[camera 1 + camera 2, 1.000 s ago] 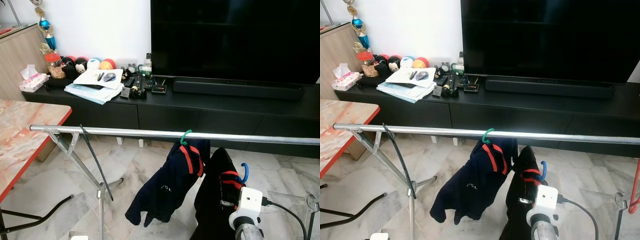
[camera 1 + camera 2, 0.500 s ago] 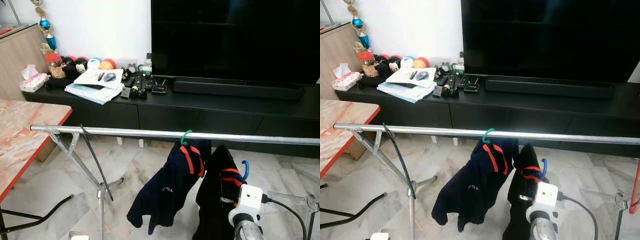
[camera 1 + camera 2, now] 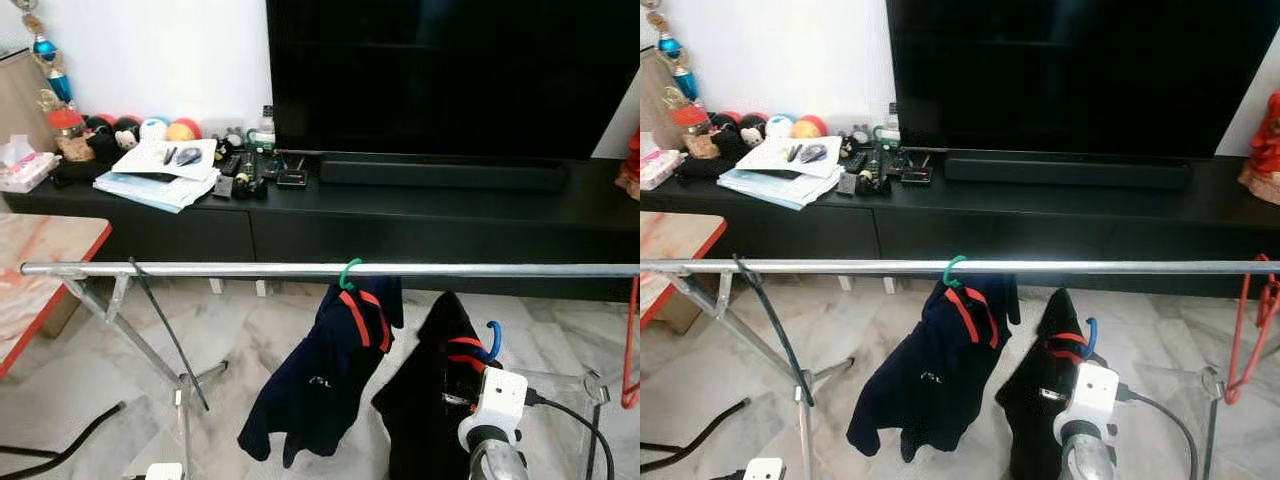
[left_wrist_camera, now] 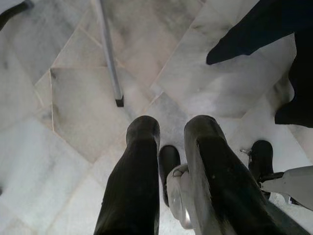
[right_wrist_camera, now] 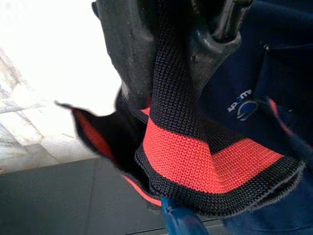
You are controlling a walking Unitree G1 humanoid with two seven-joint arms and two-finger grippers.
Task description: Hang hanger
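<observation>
A silver rail (image 3: 200,269) runs across in front of me. From it hangs a green hanger (image 3: 348,272) carrying a navy shirt (image 3: 325,375) with red stripes. To its right and below the rail is a second dark shirt (image 3: 435,400) on a blue hanger (image 3: 491,338). My right gripper (image 5: 171,73) is shut on that shirt's red-and-black collar (image 5: 190,161), and the blue hanger (image 5: 178,221) shows under the collar. My white right wrist (image 3: 497,396) sits in front of the shirt. My left gripper (image 4: 171,139) hangs over the floor with a small gap between its fingers.
A red hanger (image 3: 1243,340) hangs at the rail's right end. The rack's legs (image 3: 150,345) and a black cable (image 3: 165,335) stand at the left, beside a red-edged table (image 3: 40,290). Behind the rail are a black TV stand (image 3: 420,215) and a TV (image 3: 450,70).
The whole picture has shifted left, so the camera turned right and the red hanger came into view. The held shirt stays below the rail.
</observation>
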